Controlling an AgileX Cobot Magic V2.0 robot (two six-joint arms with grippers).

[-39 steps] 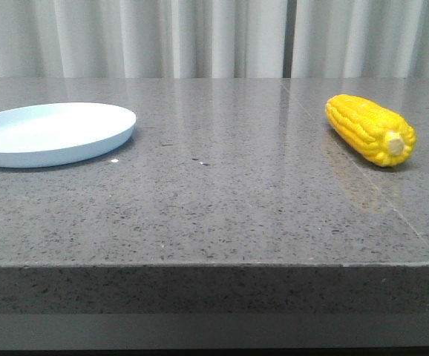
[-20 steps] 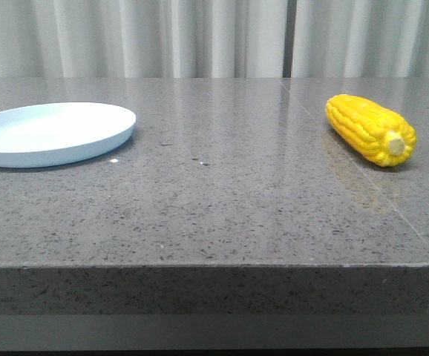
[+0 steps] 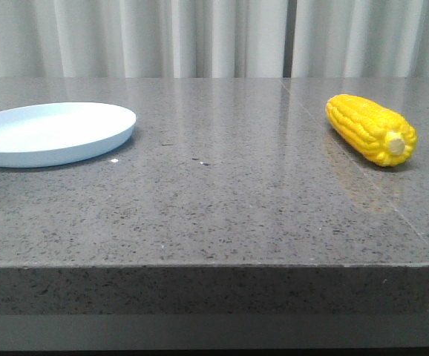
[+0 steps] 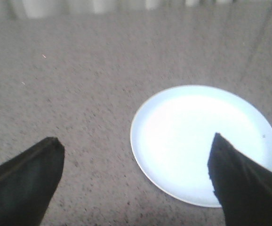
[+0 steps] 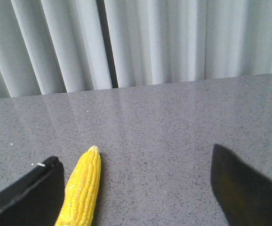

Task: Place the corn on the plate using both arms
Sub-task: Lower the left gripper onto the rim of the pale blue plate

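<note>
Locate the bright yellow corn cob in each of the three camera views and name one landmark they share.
Front view: the bright yellow corn cob lies at the right on the grey speckled stone table, stub end toward the camera.
Left wrist view: not in it; only the pale blue round plate.
Right wrist view: low in the picture, beside one dark finger of the open right gripper.
Shared landmark: the table; also the white pleated curtain.

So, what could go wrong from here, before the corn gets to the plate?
1. The glossy yellow corn cob is round and lies free on the polished grey stone table; a push from one finger could roll it away.
2. In the right wrist view the cob sits beside one finger of the open right tool, not centred, so closing may miss it.
3. The round pale blue plastic plate lies far across the table, under the open left tool; a handover could drop the cob.
</note>
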